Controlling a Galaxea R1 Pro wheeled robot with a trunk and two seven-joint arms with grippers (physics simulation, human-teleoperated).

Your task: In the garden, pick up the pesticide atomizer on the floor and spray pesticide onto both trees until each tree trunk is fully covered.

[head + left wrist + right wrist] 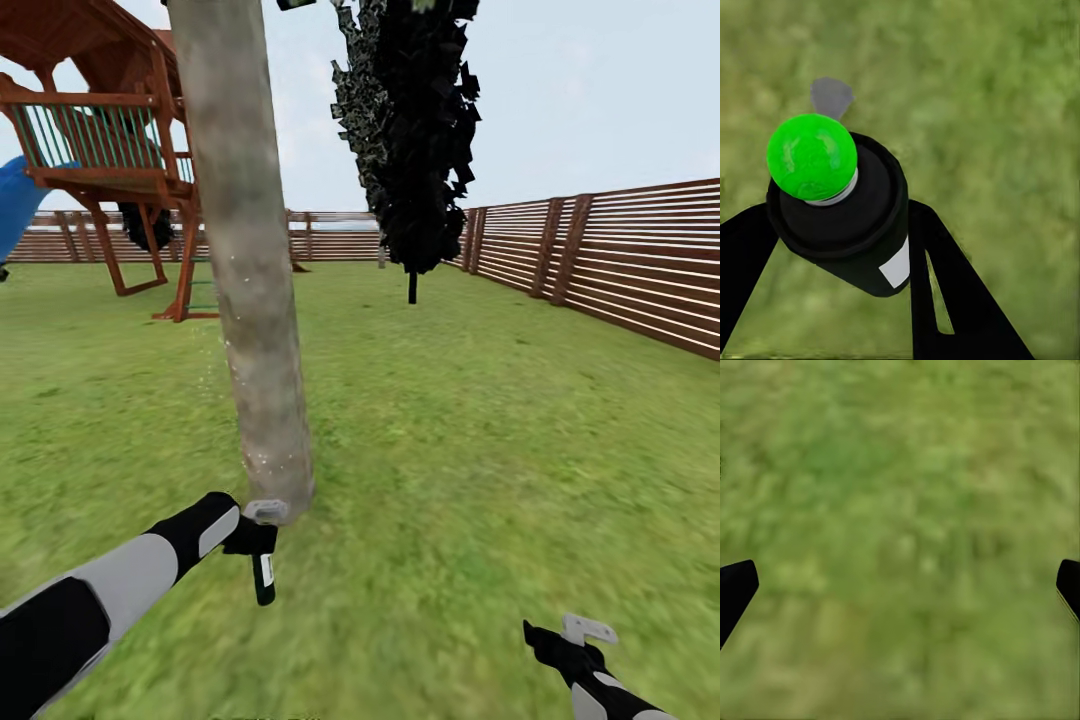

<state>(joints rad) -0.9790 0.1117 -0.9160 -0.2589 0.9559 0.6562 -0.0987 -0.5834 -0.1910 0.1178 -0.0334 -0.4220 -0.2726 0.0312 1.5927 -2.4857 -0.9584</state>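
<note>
Head view: your left gripper pinches the atomizer just beside the trunk base.
Right gripper spread, idle. Spray from this low and upper bark could stay bare.

rough mottled bark on tree trunk; slatted wooden fence; matt black atomizer

Tree trunk stands dead ahead on the grass; playset behind it to the left, cypress behind right, fence along the right.
</note>
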